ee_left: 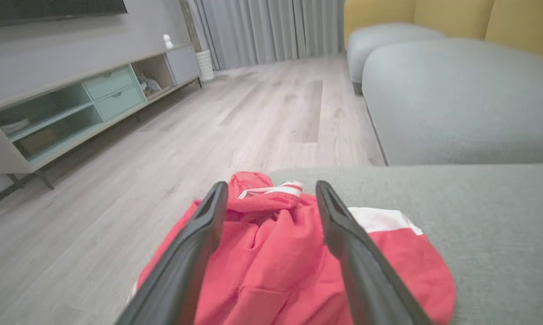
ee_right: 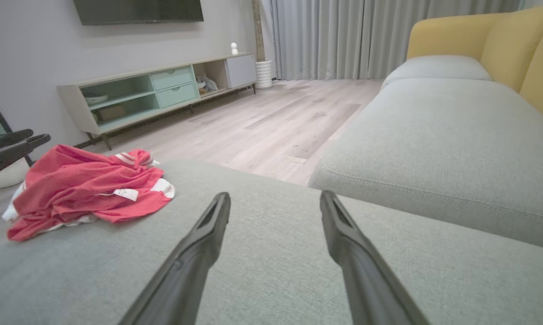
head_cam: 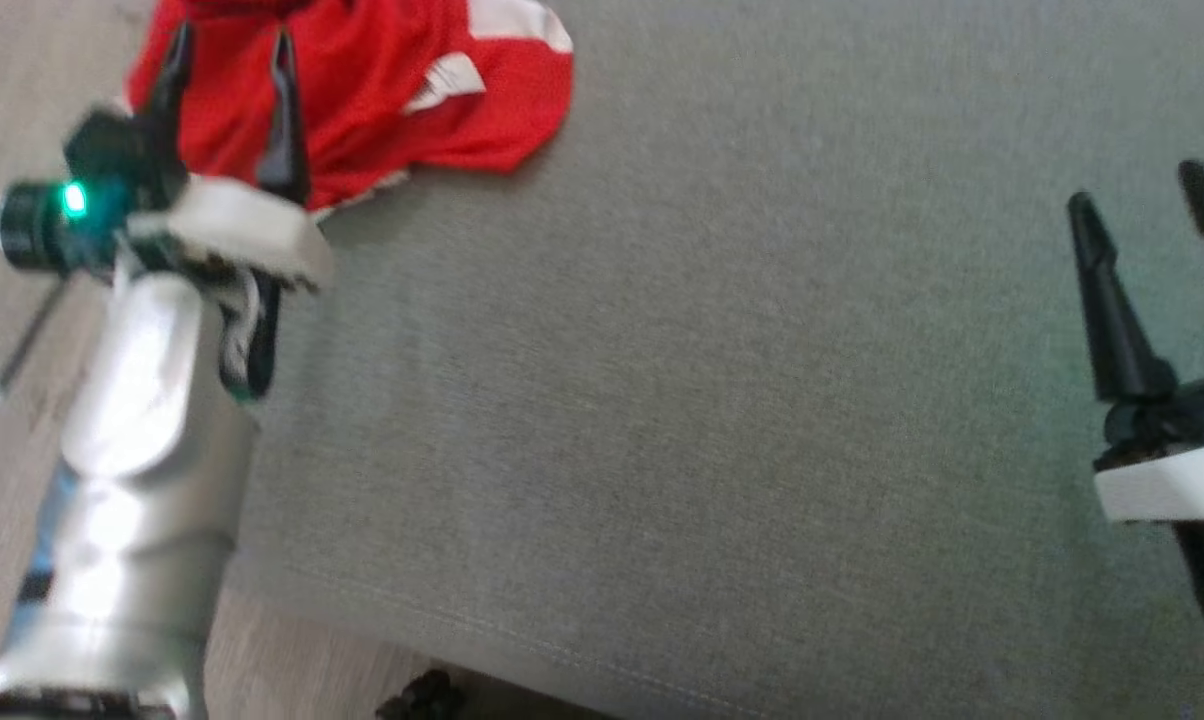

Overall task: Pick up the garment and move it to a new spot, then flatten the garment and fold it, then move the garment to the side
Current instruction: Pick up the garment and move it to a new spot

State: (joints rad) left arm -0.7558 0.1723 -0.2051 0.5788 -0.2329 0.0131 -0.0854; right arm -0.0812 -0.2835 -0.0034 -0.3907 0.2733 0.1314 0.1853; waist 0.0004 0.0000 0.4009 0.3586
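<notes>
Head view: crumpled red/wht garment (head_cam: 372, 100)

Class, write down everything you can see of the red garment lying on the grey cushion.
The red garment looks like a thin sports-jersey knit with white bands and a small white label. It is unfolded and crumpled into a loose heap, lying at a corner of the grey cushion, its edge reaching the cushion's rim beside the wood floor. The left tool is poised over it with fingers apart; whether they touch the cloth cannot be told.
</notes>
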